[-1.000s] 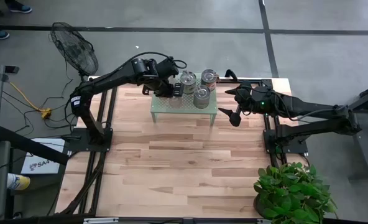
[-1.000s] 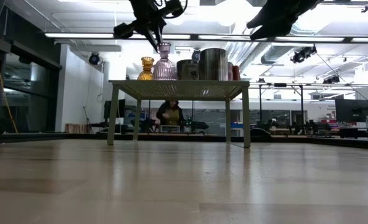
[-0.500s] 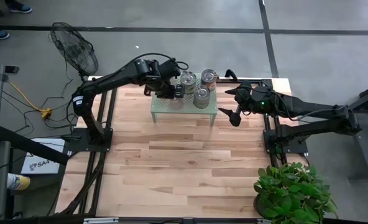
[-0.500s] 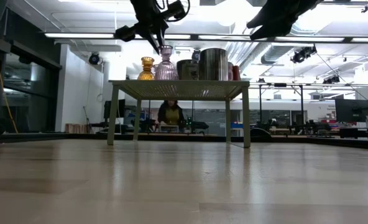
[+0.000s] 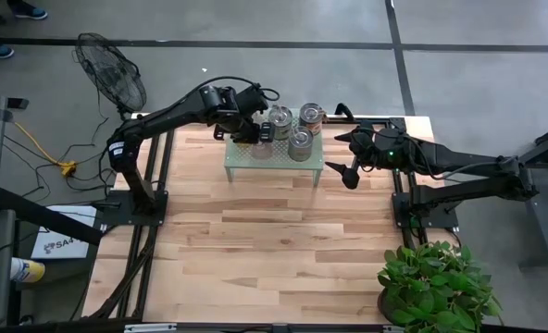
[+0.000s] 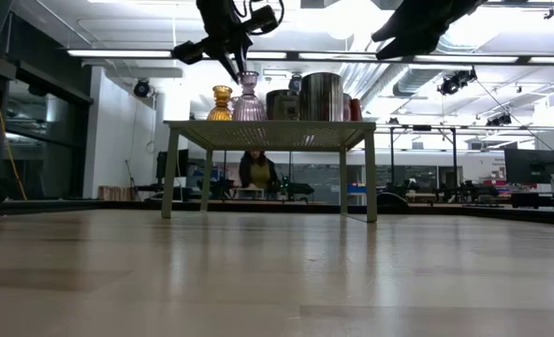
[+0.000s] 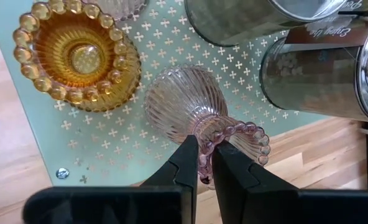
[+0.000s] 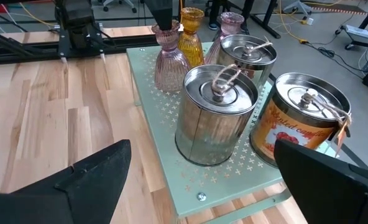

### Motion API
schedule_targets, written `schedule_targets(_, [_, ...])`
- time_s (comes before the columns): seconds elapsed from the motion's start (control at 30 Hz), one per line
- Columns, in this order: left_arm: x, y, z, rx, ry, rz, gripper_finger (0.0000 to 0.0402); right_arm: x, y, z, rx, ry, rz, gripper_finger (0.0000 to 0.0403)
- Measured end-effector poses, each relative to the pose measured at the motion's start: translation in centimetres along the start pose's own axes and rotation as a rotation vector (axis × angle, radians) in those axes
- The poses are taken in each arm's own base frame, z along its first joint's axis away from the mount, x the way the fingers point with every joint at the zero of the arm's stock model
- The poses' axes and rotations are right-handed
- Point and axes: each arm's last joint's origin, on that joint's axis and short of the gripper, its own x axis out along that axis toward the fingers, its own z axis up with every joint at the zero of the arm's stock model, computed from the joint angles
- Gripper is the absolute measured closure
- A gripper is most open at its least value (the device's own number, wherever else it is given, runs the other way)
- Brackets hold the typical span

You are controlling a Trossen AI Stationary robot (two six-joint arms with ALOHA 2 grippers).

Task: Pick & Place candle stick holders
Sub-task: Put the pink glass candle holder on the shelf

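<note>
A pinkish ribbed glass holder [image 7: 184, 106] stands with its foot on the pale green perforated stand [image 7: 109, 143], next to an amber glass holder [image 7: 78, 53]. My left gripper [image 7: 207, 158] is shut on the pinkish holder from above [image 6: 238, 73]. Two plain silvery tins [image 8: 218, 112] [image 8: 246, 56], one with reddish print [image 8: 305, 121] and another pale glass holder [image 8: 232, 25] also stand there. My right gripper [image 8: 202, 168] hovers open and empty off the stand's right end [image 5: 348, 153]. My left gripper pinches the pinkish holder's beaded top rim [image 7: 204, 148] between its two fingers. One finger [image 7: 184, 165] is outside the rim and the other is over the mouth. The fingers point down from above. The holder stands upright, its foot [image 6: 248, 116] on the stand.
The stand [image 5: 246, 157] sits at the table's far edge, between the arms. A floor fan [image 5: 112, 79] is beyond the far left corner and a potted plant [image 5: 436, 282] at the near right. The wooden tabletop [image 5: 255, 240] spreads toward the near edge. A person [image 6: 256, 173] sits in the room behind.
My left gripper has stayed shut on the pinkish holder's rim. It has sunk a little with it, and the holder's top has swayed slightly right and back.
</note>
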Motion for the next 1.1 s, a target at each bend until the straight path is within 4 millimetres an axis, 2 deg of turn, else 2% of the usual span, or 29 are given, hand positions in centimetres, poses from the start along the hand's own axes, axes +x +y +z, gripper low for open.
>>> schedule_targets(0.33, [0.03, -0.03, -0.04, 0.004, 0.013, -0.008, 0.0373, -0.01, 0.0, -0.1, -0.002, 0.011, 0.0, 0.0013])
schedule_targets(0.73, [0.04, -0.15, 0.12, 0.027, -0.016, -0.012, 0.0307, -0.01, -0.01, -0.17, -0.004, 0.018, 0.0, 0.0013])
schedule_targets(1.1, [0.01, -0.55, 0.47, 0.052, -0.073, -0.038, 0.0298, -0.01, -0.01, -0.17, 0.004, 0.018, -0.001, 0.0013])
